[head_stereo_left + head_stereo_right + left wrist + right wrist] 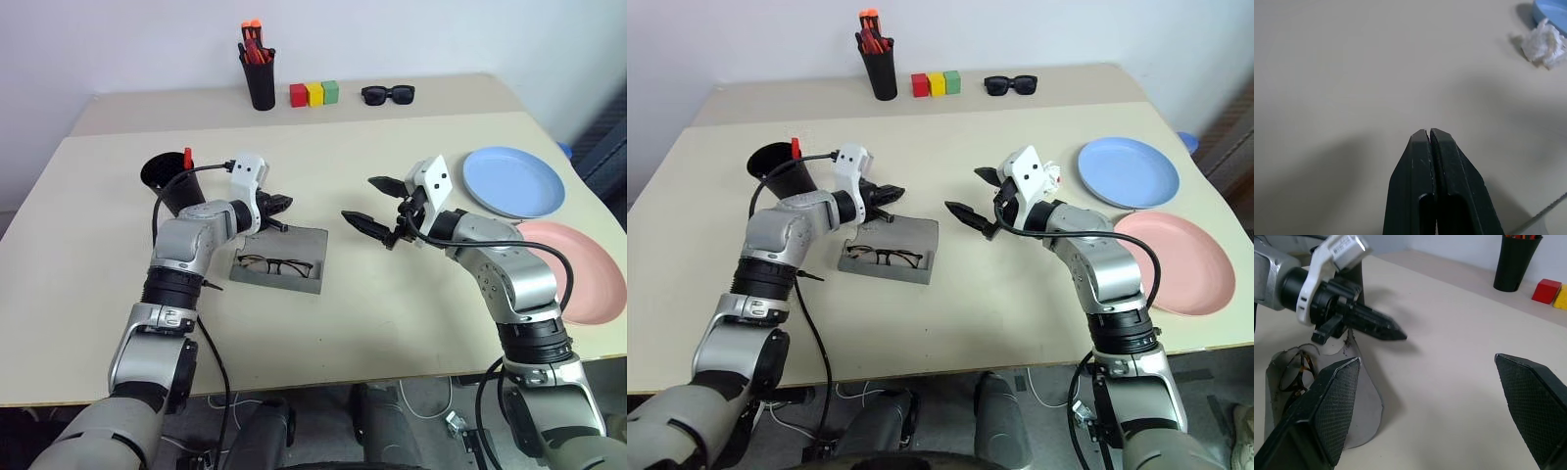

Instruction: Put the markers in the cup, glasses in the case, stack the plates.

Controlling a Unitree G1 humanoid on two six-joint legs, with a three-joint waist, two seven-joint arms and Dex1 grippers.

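Left eye view: glasses [273,264] lie inside the open grey case [282,259]; left gripper [282,204], fingers pressed together and empty, hovers at the case's far edge; right gripper [378,204], fingers spread wide, holds nothing. Black cup [164,178] holds a red-capped marker [187,158]; blue plate [513,181] and pink plate [578,267] sit side by side, unstacked.

Bright, even indoor light, diffuse, no glare on the beige table [392,323]. Shadows are soft and short: a faint one under the left gripper [1432,139] in its wrist view, another beside the crumpled tissue [1545,43]. Head views are sharp across the frame with slight wide-angle bowing at the table edges. In the right wrist view the right gripper's fingers [1334,401] are close and soft; the background is acceptably sharp.
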